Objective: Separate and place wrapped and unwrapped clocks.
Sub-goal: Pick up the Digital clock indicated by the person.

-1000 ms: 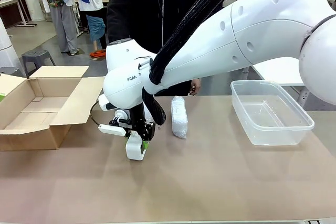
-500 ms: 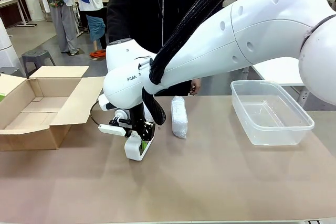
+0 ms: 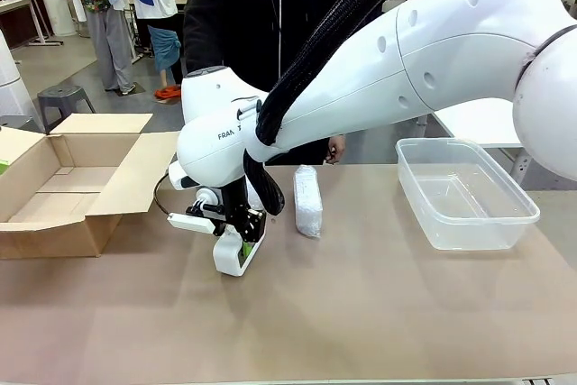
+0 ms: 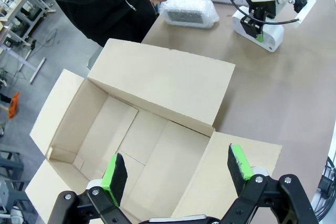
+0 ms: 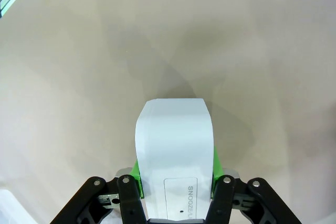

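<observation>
Here's the plain white rounded plastic clock [image 5: 175, 150], grey lettering on its back (SNOOZE, it reads), bright green pads [image 5: 135, 170] either side. The white bubbly-wrapped oblong bundle [image 3: 307, 200] looks dimpled; the brown cardboard box [image 3: 54, 196] is plain, and the tabletop [image 3: 379, 313] is tan.

The glossy white right arm [image 3: 433, 51], upper right of the frame, carries a black braided cable sleeve [image 3: 334, 29]; the left gripper [image 4: 176, 161] is black, green-padded.

Front camera at robot's edge of table [image 3: 406, 313], facing person [image 3: 261, 15] opposite. Left wrist camera high above open box [image 4: 157, 103], angled down; shares bare clock [image 4: 269, 36] with front. Right wrist camera close over bare clock, looking down.
</observation>
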Tool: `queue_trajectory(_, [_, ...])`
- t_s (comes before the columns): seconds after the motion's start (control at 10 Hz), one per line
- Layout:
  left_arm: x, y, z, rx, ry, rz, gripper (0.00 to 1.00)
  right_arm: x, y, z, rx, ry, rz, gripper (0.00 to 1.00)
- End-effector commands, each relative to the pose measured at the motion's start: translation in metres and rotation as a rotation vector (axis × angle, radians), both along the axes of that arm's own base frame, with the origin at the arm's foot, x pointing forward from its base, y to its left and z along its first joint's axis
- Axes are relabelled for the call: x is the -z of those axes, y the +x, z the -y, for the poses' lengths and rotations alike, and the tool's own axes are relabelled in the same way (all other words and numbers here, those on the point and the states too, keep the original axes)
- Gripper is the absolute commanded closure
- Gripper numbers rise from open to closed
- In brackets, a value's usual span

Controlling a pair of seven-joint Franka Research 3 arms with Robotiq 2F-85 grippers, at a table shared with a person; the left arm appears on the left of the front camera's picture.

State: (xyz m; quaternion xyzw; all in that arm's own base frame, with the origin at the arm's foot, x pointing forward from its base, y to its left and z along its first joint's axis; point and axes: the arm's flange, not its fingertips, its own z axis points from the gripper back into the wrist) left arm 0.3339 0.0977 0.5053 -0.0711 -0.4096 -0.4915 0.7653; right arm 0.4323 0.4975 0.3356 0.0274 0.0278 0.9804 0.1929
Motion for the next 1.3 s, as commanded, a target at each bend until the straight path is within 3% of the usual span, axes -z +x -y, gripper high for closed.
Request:
queue_trajectory(0.0, [0.002,0.002,-0.002,0.02,-0.009,0.011,0.0,-0.013,-0.002,-0.006,0.021,-0.033,0.056,1.0])
queue_trajectory(0.1, [0.002,0.002,-0.002,0.02,-0.009,0.011,0.0,-0.02,-0.003,-0.007,0.02,-0.037,0.069,0.89])
queue_trajectory(0.2, [0.002,0.002,-0.002,0.02,-0.009,0.011,0.0,-0.033,-0.005,-0.007,0.021,-0.037,0.091,1.0])
queue_trajectory(0.4, [0.002,0.002,-0.002,0.02,-0.009,0.011,0.0,-0.049,-0.007,-0.007,0.028,-0.043,0.11,1.0])
queue_trajectory(0.5, [0.002,0.002,-0.002,0.02,-0.009,0.011,0.0,-0.058,-0.007,-0.006,0.034,-0.048,0.122,0.69])
queue_trajectory(0.6, [0.002,0.002,-0.002,0.02,-0.009,0.011,0.0,-0.068,-0.007,-0.005,0.038,-0.049,0.14,0.69])
queue_trajectory(0.7, [0.002,0.002,-0.002,0.02,-0.009,0.011,0.0,-0.077,-0.007,-0.004,0.047,-0.05,0.154,0.89])
queue_trajectory(0.8, [0.002,0.002,-0.002,0.02,-0.009,0.011,0.0,-0.088,-0.007,-0.003,0.055,-0.051,0.17,0.69])
queue_trajectory(0.9, [0.002,0.002,-0.002,0.02,-0.009,0.011,0.0,-0.101,-0.008,0.002,0.058,-0.052,0.182,1.0])
queue_trajectory(1.0, [0.002,0.002,-0.002,0.02,-0.009,0.011,0.0,-0.111,-0.009,0.001,0.057,-0.058,0.19,0.89])
queue_trajectory(1.1, [0.002,0.002,-0.002,0.02,-0.009,0.011,0.0,-0.121,-0.008,-0.001,0.059,-0.06,0.196,1.0])
queue_trajectory(1.2, [0.002,0.002,-0.002,0.02,-0.009,0.011,0.0,-0.127,-0.007,-0.002,0.061,-0.058,0.205,1.0])
